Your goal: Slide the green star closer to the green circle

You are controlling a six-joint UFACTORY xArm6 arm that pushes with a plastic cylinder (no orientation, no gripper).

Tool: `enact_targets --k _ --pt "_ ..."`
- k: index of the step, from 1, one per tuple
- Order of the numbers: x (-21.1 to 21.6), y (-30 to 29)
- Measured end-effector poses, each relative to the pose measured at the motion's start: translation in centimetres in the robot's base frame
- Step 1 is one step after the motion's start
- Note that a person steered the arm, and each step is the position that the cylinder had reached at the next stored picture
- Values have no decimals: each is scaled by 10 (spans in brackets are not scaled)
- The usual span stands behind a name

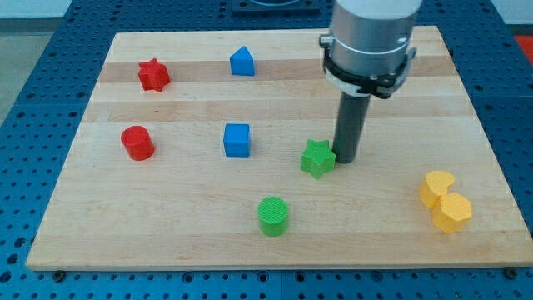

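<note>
The green star [317,158] lies on the wooden board [166,225] a little right of centre. The green circle [273,216], a short cylinder, stands below and to the left of it, near the view's bottom edge of the board. My tip [346,159] is right beside the star's right side, touching or almost touching it. The rod rises from there to the grey arm body [369,37] at the view's top.
A blue cube [237,140] sits left of the star. A blue triangular block [242,62] and a red star [154,75] lie near the top. A red cylinder [137,142] is at the left. A yellow heart [436,187] and a yellow hexagon [453,212] sit at the lower right.
</note>
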State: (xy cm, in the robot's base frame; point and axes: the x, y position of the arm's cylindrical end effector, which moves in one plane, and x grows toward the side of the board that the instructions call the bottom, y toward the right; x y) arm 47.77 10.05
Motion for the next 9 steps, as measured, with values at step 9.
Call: enact_targets --k 9 --pt "37 -63"
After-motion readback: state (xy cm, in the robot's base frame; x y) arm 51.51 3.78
